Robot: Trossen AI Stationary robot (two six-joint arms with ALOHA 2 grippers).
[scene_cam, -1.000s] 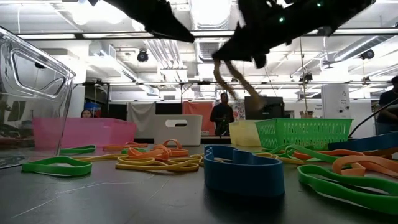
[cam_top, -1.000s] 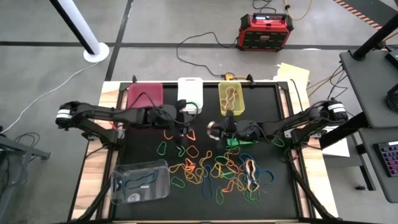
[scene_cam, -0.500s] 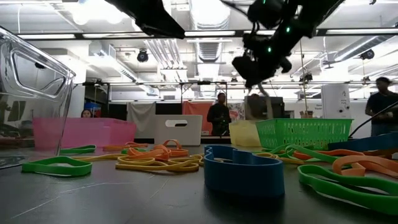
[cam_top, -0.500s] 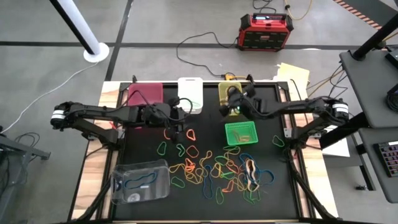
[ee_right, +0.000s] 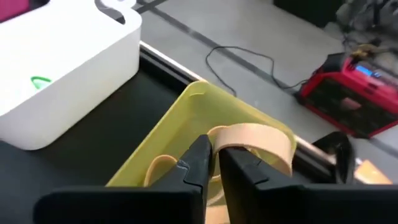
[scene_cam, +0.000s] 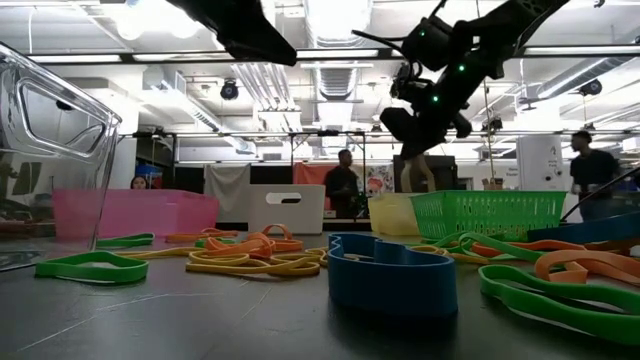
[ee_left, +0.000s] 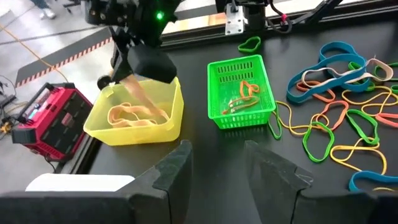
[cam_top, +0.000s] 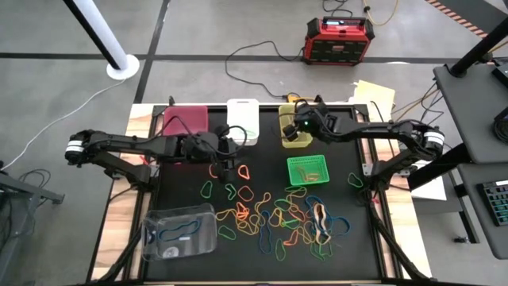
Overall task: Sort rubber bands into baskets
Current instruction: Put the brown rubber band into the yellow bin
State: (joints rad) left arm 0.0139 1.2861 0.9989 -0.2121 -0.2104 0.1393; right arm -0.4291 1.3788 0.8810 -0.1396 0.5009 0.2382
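Observation:
My right gripper (cam_top: 295, 129) hovers over the translucent yellow basket (cam_top: 306, 141) at the table's far edge, shut on a tan rubber band (ee_right: 255, 140). That basket (ee_left: 134, 132) holds other tan bands. My left gripper (ee_left: 217, 168) stands open with nothing between its fingers, above the mat near the white basket (cam_top: 242, 119). A heap of coloured rubber bands (cam_top: 278, 218) lies on the black mat. The green mesh basket (cam_top: 292, 164) sits beside the heap with a few bands inside. My right gripper pinches the tan band at one spot on its loop (ee_right: 219, 138) between its two fingers, which slant down from the table's right side. The band hangs below the fingers (ee_left: 134, 93), and its lower part reaches into the yellow basket.
A magenta basket (cam_top: 185, 121) stands at the far left and a clear basket (cam_top: 178, 230) at the near left, with a blue band inside. A red-black box (cam_top: 340, 40) and cables lie on the floor behind the table. People stand in the room beyond.
My right gripper has swung from above the mat's middle, by the green basket, toward the table's far edge and now hangs over the yellow basket. It has turned on the way and carried the tan band along, hanging below it.

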